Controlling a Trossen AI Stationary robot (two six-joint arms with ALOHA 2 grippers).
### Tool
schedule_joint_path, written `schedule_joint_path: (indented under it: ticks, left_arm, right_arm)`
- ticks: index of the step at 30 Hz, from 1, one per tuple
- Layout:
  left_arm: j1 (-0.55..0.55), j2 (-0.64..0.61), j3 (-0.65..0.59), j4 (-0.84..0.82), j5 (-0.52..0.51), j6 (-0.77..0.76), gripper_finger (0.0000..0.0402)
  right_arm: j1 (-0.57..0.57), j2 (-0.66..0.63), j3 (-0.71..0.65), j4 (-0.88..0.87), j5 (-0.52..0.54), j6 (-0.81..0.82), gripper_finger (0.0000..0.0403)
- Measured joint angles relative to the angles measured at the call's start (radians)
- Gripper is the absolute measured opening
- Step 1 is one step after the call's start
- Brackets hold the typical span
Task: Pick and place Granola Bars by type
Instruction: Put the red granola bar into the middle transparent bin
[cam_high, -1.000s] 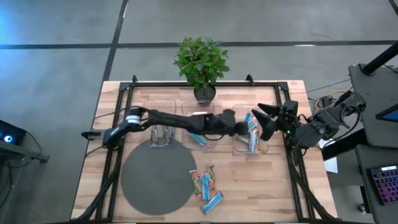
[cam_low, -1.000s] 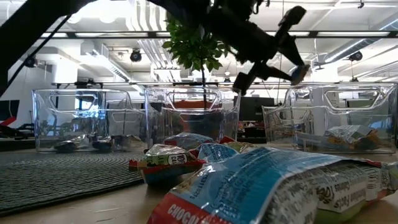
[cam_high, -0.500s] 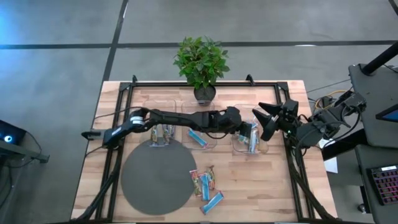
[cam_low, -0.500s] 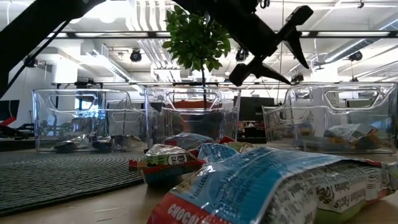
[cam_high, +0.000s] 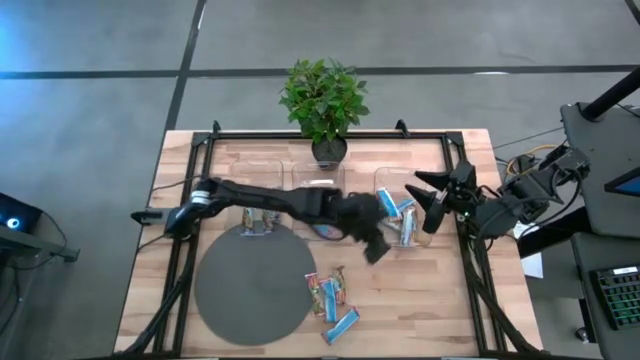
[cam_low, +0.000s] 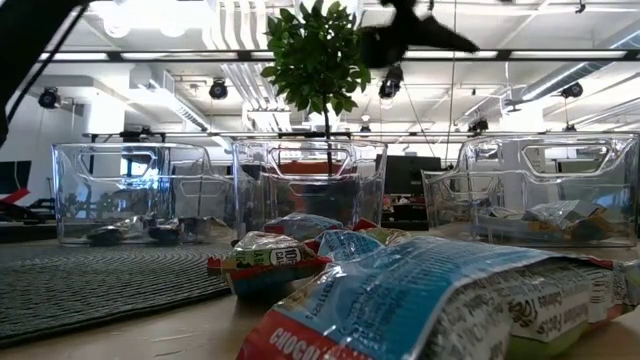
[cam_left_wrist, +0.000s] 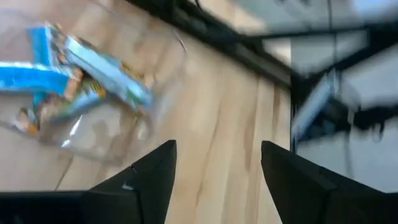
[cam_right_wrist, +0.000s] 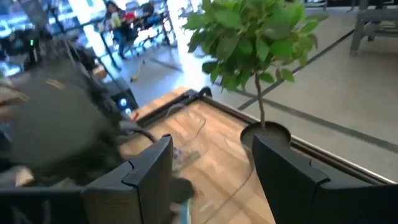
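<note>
**Q:** Since the earlier frame, what is seen to have moved?

**A:** Withdrawal of the left gripper (cam_high: 374, 246) from over the right-hand tray (cam_high: 403, 222) is shown; it is now placed just in front of that tray, fingers spread wide and nothing held. The right gripper (cam_high: 428, 194) is parked at the table's right edge, beside the same tray, fingers likewise parted and empty.

**Q:** Where are the Granola Bars (cam_high: 331, 298), and how should they be handled?

**A:** A loose pile is seen on the bare wood beside the round grey mat (cam_high: 253, 282); others are already lodged in the three clear trays before the potted plant (cam_high: 322, 101). The bars are judged light, with thin, crinkly, probably slippery foil over a firmer core. Hold is best taken across the narrow width at mid-length, never on the flat sealed ends.
</note>
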Motion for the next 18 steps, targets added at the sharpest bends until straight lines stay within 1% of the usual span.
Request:
schedule_joint_path:
  ticks: [2,4,6,9,11,13,15,18]
  left_arm:
    - [-0.031,-0.038,0.0,-0.106,0.0,0.058,0.0216]
    - [-0.06,-0.068,0.0,-0.18,-0.01,0.081,0.0216]
    - [-0.088,-0.1,0.0,-0.261,-0.046,0.078,0.0216]
    - [-0.137,-0.139,0.0,-0.321,-0.136,0.039,0.0216]
    - [-0.173,-0.16,0.0,-0.329,-0.212,0.011,0.0216]
    - [-0.216,-0.176,0.0,-0.329,-0.282,-0.017,0.0216]
    - [-0.254,-0.188,0.0,-0.33,-0.332,-0.063,0.0216]
    - [-0.306,-0.191,0.0,-0.35,-0.396,-0.168,0.0216]
  right_arm:
    - [0.0,0.003,-0.001,0.001,-0.004,0.0,0.021]
    - [0.0,0.006,-0.001,0.003,-0.006,0.001,0.021]
    - [0.0,0.008,-0.001,0.001,-0.045,-0.004,0.021]
    - [-0.001,0.022,-0.004,-0.012,-0.191,-0.04,0.021]
    - [0.0,0.042,-0.019,-0.024,-0.317,-0.063,0.021]
    - [0.001,0.07,-0.045,-0.031,-0.422,-0.063,0.021]
    - [0.001,0.102,-0.075,-0.028,-0.493,-0.06,0.021]
    - [0.0,0.166,-0.112,-0.014,-0.555,-0.062,0.021]
